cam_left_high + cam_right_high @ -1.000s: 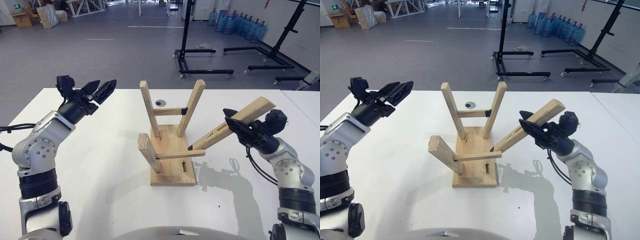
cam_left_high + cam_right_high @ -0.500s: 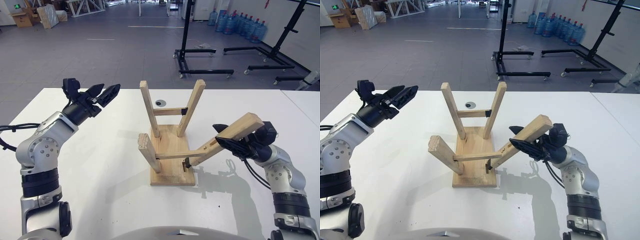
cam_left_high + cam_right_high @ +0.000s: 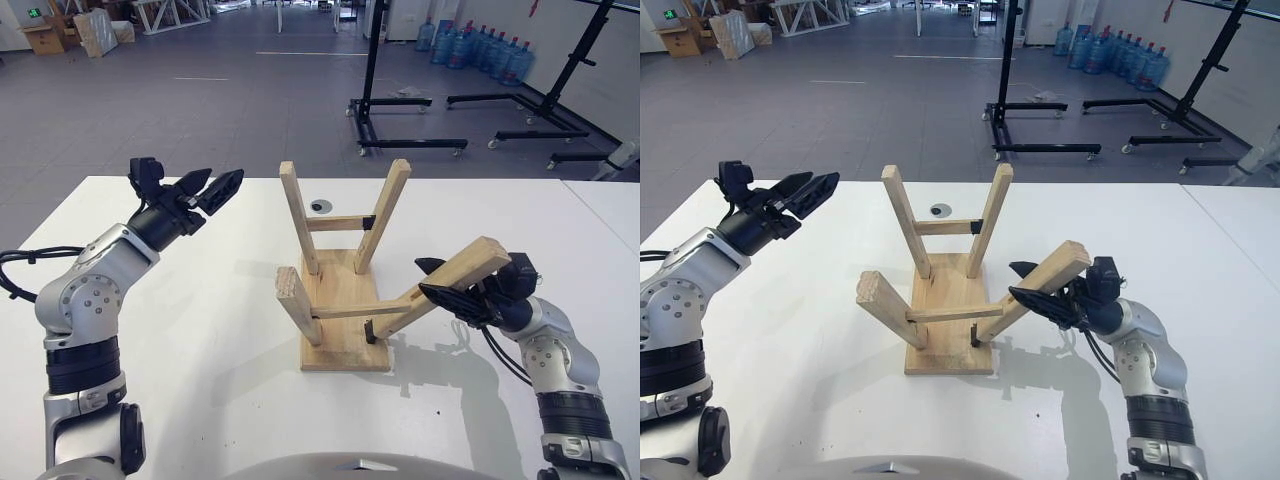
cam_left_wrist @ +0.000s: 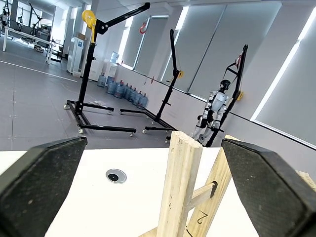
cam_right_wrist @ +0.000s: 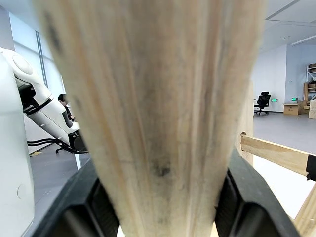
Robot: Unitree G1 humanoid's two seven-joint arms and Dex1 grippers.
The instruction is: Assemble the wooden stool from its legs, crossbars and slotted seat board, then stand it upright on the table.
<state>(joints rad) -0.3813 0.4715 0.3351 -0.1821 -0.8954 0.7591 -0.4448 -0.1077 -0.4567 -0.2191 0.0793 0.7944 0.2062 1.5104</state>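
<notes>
The slotted seat board (image 3: 343,350) lies flat on the white table (image 3: 200,330). Two wooden legs (image 3: 297,215) (image 3: 384,214) stand up from its far end, joined by a crossbar (image 3: 337,223). A third leg (image 3: 296,304) leans at the near left, with a crossbar (image 3: 358,310) running to the right. My right gripper (image 3: 440,283) is shut on the fourth leg (image 3: 468,262), which is tilted with its lower end at the board's near right slot (image 3: 374,330). That leg (image 5: 158,98) sits between my fingers (image 5: 84,217). My left gripper (image 3: 215,181) hangs open above the table, left of the stool, its fingers (image 4: 39,187) wide apart.
A round cable hole (image 3: 320,206) sits in the table behind the stool. Black wheeled stands (image 3: 405,100) and water bottles (image 3: 480,50) are on the floor beyond the table's far edge. A second table's corner (image 3: 610,205) lies at the right.
My right gripper has swung the fourth leg down and to the left, bringing its lower end onto the seat board's near right corner. My left gripper has drifted slightly toward the stool.
</notes>
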